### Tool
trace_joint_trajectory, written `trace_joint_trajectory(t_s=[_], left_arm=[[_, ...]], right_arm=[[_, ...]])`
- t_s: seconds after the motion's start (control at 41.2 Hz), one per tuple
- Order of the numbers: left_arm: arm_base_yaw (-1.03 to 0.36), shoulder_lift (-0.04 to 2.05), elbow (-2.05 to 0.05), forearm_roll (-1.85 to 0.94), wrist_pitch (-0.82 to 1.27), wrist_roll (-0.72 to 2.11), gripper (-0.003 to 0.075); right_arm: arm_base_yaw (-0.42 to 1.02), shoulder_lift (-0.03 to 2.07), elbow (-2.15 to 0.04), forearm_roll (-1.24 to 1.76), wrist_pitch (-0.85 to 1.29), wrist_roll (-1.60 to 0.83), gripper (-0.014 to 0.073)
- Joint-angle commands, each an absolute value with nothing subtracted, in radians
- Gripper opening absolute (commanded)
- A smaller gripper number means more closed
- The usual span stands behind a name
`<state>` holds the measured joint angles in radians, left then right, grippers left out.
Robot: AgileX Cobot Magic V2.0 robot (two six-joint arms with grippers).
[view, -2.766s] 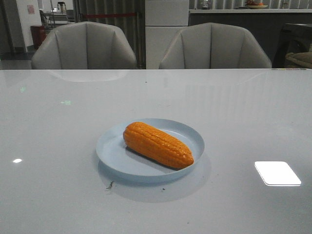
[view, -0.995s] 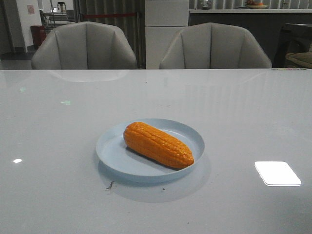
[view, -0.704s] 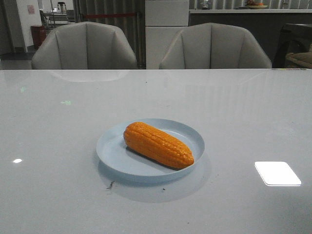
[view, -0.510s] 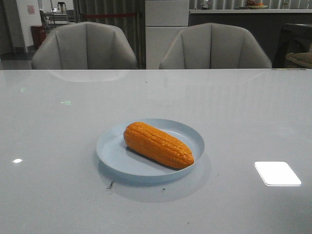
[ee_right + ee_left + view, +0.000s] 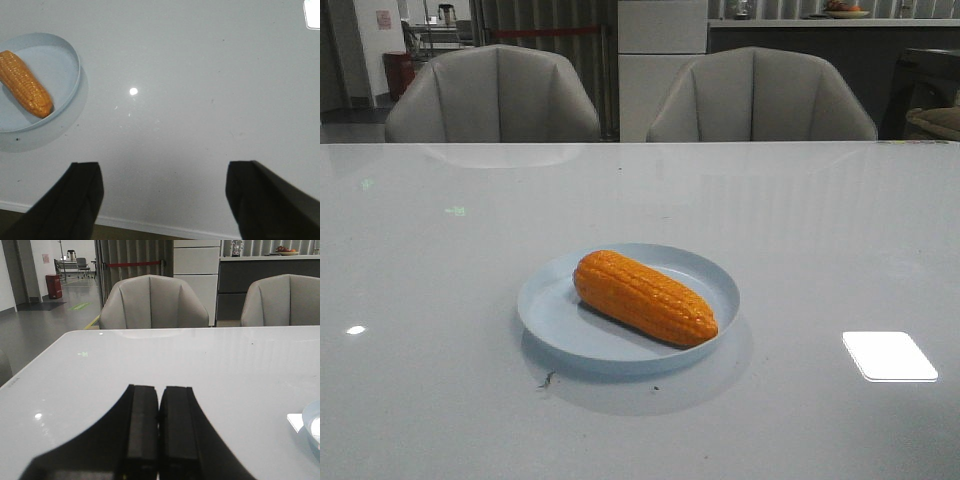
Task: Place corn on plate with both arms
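The orange corn (image 5: 643, 297) lies on the pale-blue plate (image 5: 547, 305) in the middle of the table, its tapered end toward the front right. Neither arm shows in the front view. In the right wrist view the corn (image 5: 26, 84) and plate (image 5: 67, 55) lie well away from my right gripper (image 5: 162, 172), which is open and empty above the table's near edge. In the left wrist view my left gripper (image 5: 160, 395) is shut and empty, well above bare table, with only a sliver of the plate's rim (image 5: 311, 426) at the picture's edge.
Two grey chairs (image 5: 492, 95) (image 5: 760, 97) stand behind the table's far edge. A bright light reflection (image 5: 889, 355) lies on the table at the front right. The table's near edge (image 5: 150, 226) shows under my right gripper.
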<state>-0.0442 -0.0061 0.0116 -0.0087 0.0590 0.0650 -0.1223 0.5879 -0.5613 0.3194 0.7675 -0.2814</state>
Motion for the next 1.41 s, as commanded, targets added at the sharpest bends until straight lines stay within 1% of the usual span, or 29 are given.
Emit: trace_joint_trajectory(t_s=[0.0,0.364,0.461,0.558,0.582,0.655,0.849,0.874,0.922,0.995,1.116,1.213,1.31,1.383], left_arm=[[-0.044,-0.015,0.048,-0.018,-0.017,0.054,0.0101],[-0.044,-0.015,0.048,-0.018,-0.017,0.054,0.0101],[-0.044,-0.015,0.048,-0.018,-0.017,0.054,0.0101],[-0.044,-0.015,0.048,-0.018,-0.017,0.054,0.0100],[-0.044,-0.015,0.048,-0.018,-0.017,0.054,0.0099],[-0.044,-0.015,0.048,-0.018,-0.017,0.054,0.0094],[-0.044,-0.015,0.048,-0.018,-0.017,0.054,0.0094],[-0.044,-0.015,0.048,-0.018,-0.017,0.054,0.0094],[-0.044,-0.015,0.048,-0.018,-0.017,0.054,0.0094],[-0.044,-0.015,0.048,-0.018,-0.017,0.054,0.0094],[-0.044,-0.015,0.048,-0.018,-0.017,0.054,0.0094],[-0.044,-0.015,0.048,-0.018,-0.017,0.054,0.0094],[-0.044,-0.015,0.048,-0.018,-0.017,0.054,0.0094],[-0.044,-0.015,0.048,-0.018,-0.017,0.054,0.0094]], right_arm=[[-0.128,0.591,-0.590,0.343,0.710,-0.289,0.0612],[-0.128,0.591,-0.590,0.343,0.710,-0.289,0.0612],[-0.122,0.563,-0.590,0.334,0.708,-0.289,0.0612],[-0.100,0.493,-0.575,0.304,0.671,-0.289,0.0606],[-0.088,0.475,-0.564,0.292,0.660,-0.289,0.0594],[-0.051,0.408,-0.535,0.279,0.604,-0.289,0.0515],[0.057,0.230,-0.398,0.279,0.384,-0.289,0.0069],[0.060,0.215,-0.384,0.279,0.362,-0.288,0.0041],[0.067,0.186,-0.351,0.279,0.305,-0.288,0.0071],[0.067,0.157,-0.330,0.280,0.258,-0.288,0.0052],[0.067,0.148,-0.326,0.280,0.227,-0.288,0.0050],[0.070,0.142,-0.280,0.277,0.163,-0.283,0.0050],[0.070,0.100,-0.200,0.206,0.061,-0.201,0.0050],[0.070,0.049,-0.144,0.136,0.007,-0.083,0.0050]])
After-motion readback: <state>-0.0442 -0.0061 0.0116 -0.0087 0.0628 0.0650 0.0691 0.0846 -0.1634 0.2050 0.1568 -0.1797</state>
